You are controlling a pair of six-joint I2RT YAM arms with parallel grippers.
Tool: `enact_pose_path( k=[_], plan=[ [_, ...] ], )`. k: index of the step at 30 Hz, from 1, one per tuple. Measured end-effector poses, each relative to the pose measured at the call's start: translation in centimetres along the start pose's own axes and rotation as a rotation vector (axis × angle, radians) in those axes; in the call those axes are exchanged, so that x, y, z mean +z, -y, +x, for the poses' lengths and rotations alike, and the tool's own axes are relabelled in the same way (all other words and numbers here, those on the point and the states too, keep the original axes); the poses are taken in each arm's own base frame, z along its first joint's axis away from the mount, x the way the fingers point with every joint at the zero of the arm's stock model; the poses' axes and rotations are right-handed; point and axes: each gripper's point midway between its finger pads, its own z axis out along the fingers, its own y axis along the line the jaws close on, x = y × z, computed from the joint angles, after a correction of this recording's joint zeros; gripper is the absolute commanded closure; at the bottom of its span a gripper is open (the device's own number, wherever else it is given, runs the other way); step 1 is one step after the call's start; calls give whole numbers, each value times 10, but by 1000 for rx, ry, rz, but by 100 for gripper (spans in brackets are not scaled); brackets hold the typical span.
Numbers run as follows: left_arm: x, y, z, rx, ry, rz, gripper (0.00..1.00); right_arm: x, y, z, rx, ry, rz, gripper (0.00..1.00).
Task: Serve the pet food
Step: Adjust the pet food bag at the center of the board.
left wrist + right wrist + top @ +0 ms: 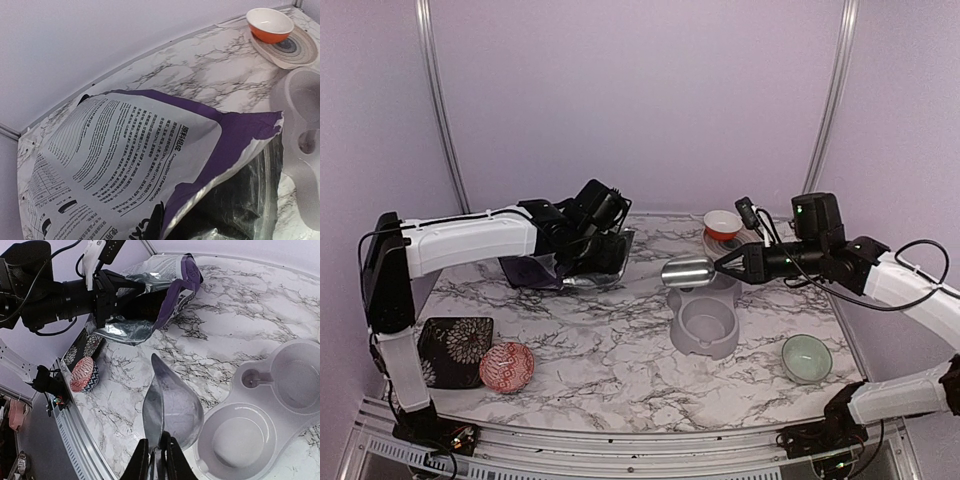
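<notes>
Top external: the left arm stretches rightward, left pincer [582,250] clamped on the tipped bag [530,268], centre-left. The right arm reaches leftward, right pincer [722,266] clamped on the scoop [688,271], centre frame. I cannot tell where the pet food lies.

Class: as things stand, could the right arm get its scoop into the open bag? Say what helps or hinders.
Probably yes. The left gripper holds the bag with its mouth open towards the scoop, and only bare table lies between them; the feeder sits under the scoop, not in its way.
</notes>
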Motion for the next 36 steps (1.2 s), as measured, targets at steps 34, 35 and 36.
enact_pose_path(
  k=[34,35,36],
  plan=[
    [34,76,46,32,-166,103,100,50,10,55,113,-57,25,100],
    [33,76,46,28,-167,108,100,55,12,56,118,-60,27,100],
    [32,75,46,25,-166,111,100,59,13,57,124,-64,29,100]
  ],
)
